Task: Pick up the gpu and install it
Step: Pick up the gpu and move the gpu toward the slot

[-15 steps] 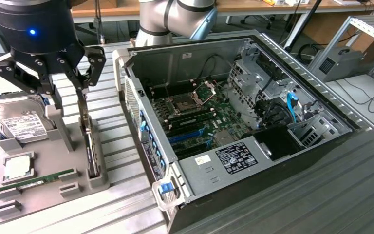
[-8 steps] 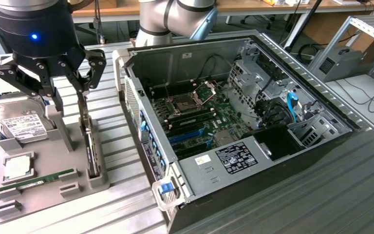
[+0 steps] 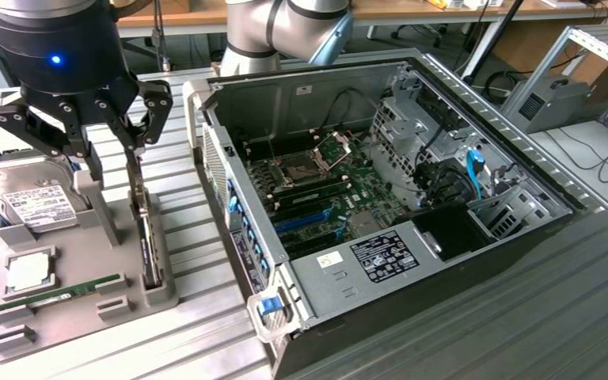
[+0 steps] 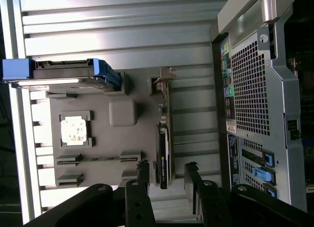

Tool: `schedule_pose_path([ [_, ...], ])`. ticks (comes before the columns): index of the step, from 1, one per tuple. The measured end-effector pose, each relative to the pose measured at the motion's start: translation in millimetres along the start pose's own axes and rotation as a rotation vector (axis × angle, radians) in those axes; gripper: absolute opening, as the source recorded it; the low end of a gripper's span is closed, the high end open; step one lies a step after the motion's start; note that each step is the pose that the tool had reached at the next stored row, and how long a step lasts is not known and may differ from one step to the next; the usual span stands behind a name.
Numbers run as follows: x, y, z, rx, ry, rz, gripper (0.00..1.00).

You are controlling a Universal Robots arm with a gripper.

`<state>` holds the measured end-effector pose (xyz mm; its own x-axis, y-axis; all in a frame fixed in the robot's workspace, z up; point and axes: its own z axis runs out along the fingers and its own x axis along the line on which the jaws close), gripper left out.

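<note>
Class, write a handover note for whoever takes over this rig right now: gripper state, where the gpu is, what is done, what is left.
Gripper: open, one finger on each side of the gpu, not clamped on it.
Gpu: standing on edge in its holder on the grey parts tray, beside the open computer case.
Done: gripper lined up over the gpu.
Left: gpu not yet gripped, lifted or installed in the case.

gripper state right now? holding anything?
Gripper: open, one finger on each side of the gpu, not clamped on it.
</note>
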<state>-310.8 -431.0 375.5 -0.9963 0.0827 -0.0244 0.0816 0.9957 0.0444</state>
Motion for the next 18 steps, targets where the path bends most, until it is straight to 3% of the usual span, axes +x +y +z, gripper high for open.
schedule_pose_path([
  [5,0.1,-0.1,2.1,-0.0003,-0.0003,0.0,0.42],
  [18,0.6,-1.1,25.6,-0.0001,-0.0001,0.0,0.42],
])
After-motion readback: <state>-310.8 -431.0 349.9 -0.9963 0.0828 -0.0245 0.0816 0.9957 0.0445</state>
